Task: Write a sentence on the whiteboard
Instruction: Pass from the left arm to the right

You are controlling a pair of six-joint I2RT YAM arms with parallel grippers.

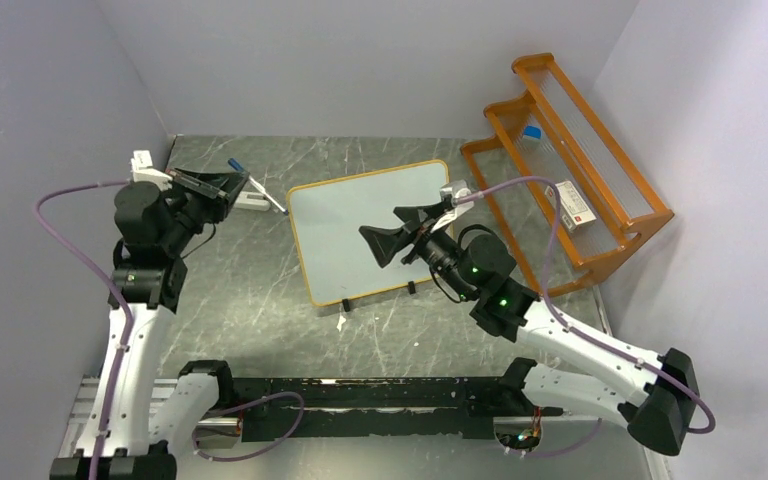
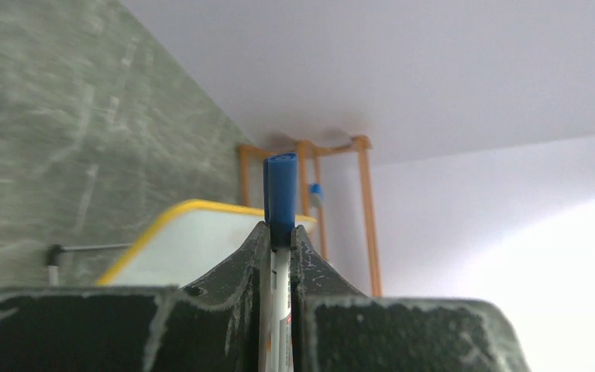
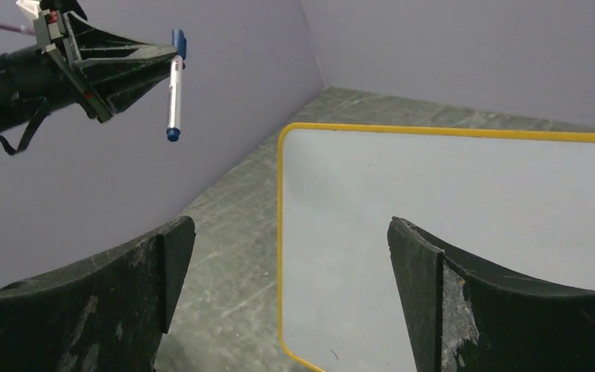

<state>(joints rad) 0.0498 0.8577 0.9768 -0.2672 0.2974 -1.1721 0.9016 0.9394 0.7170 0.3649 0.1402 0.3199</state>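
- Progress, as I judge it: barely begun. The pen is picked up, but the writing itself is all left to do.
- One small white scrap point(image 1: 341, 323) lies on the worktop point(image 1: 260, 310), just in front of the whiteboard's near edge.
- One whiteboard point(image 1: 360, 205) lies flat mid-worktop with its two black feet point(image 1: 346, 303) on the near edge. The surface is blank, with no sentence and not a single stroke.
- The right hand point(image 1: 385, 230) hovers over the whiteboard's near-right part. Its fingers are spread wide and hold nothing, and it doesn't touch the surface.
- The left hand point(image 1: 240, 182) is left of the whiteboard's far-left corner, raised off the worktop and clamped on one marker point(image 3: 173, 93).
- The marker has a white barrel and is blue at both ends. I can't tell whether the cap is on, and its tip is well apart from the whiteboard.
- One small white block point(image 1: 250, 203) sits on the worktop under the left hand, just left of the whiteboard.
- One orange rack point(image 1: 600, 190) stands right of the whiteboard by the far wall. It holds one white box point(image 1: 577, 205) and one blue-topped item point(image 1: 532, 133).
- Left to do, by my read: bring the marker over the whiteboard, uncap it if needed, and write every word.
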